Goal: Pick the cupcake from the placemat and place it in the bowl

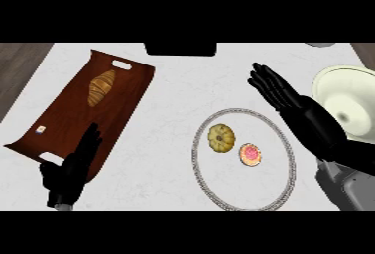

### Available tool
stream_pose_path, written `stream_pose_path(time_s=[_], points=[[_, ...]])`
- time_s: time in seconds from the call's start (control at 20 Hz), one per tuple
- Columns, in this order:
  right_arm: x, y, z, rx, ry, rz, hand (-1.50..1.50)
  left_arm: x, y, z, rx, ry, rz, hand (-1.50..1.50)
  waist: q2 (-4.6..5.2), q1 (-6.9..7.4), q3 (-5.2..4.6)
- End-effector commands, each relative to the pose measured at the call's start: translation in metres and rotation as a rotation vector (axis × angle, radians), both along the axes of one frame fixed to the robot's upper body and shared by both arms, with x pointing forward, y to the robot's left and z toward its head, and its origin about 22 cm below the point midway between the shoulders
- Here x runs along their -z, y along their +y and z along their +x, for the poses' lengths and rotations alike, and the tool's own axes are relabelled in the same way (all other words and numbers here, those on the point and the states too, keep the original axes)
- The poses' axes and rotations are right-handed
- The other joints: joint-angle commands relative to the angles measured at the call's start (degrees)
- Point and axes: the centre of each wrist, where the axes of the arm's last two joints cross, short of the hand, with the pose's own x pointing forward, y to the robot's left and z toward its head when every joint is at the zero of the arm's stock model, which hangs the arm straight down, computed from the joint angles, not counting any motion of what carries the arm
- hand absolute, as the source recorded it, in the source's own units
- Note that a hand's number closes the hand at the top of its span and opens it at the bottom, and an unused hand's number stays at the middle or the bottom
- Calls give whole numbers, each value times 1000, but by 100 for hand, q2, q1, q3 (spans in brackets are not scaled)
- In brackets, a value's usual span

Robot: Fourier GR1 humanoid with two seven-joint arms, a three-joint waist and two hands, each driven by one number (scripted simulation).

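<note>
Right hand (304,111), fingers straight and holding nothing, hovers between the bowl (350,101) and the placemat (282,149) bearing the cupcake (251,154); left hand (72,171) rests open, near left.

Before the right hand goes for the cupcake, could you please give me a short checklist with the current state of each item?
1. Cupcake on placemat, uncovered: ok.
2. Right hand open, fingers straight, holding nothing: ok.
3. Right hand over the cupcake: not ok, it is beyond the placemat's far edge.
4. Bowl upright, nothing seen inside: ok.
5. Left hand away from placemat, by the tray: ok.
</note>
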Motion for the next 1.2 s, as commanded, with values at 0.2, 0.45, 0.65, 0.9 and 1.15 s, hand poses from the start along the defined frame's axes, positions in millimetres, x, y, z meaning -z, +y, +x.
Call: stream_pose_path(time_s=[0.2,0.45,0.65,0.9,1.15], points=[[31,-38,-14,520,84,26,150,-49,-25,28,210,-218,40,0,145,-592,-49],[86,-31,-34,814,194,-176,-150,-58,-44,35,348,-229,1,0,195,-395,-56],[96,-1,-32,827,67,-294,-150,-46,-65,32,391,-218,-13,0,201,-205,-57],[54,-9,-12,753,63,-646,-150,-39,-67,35,413,-188,-10,0,189,-182,-76],[37,-21,-3,672,217,-1059,-150,-63,-70,46,418,-218,-2,0,170,-115,-85]])
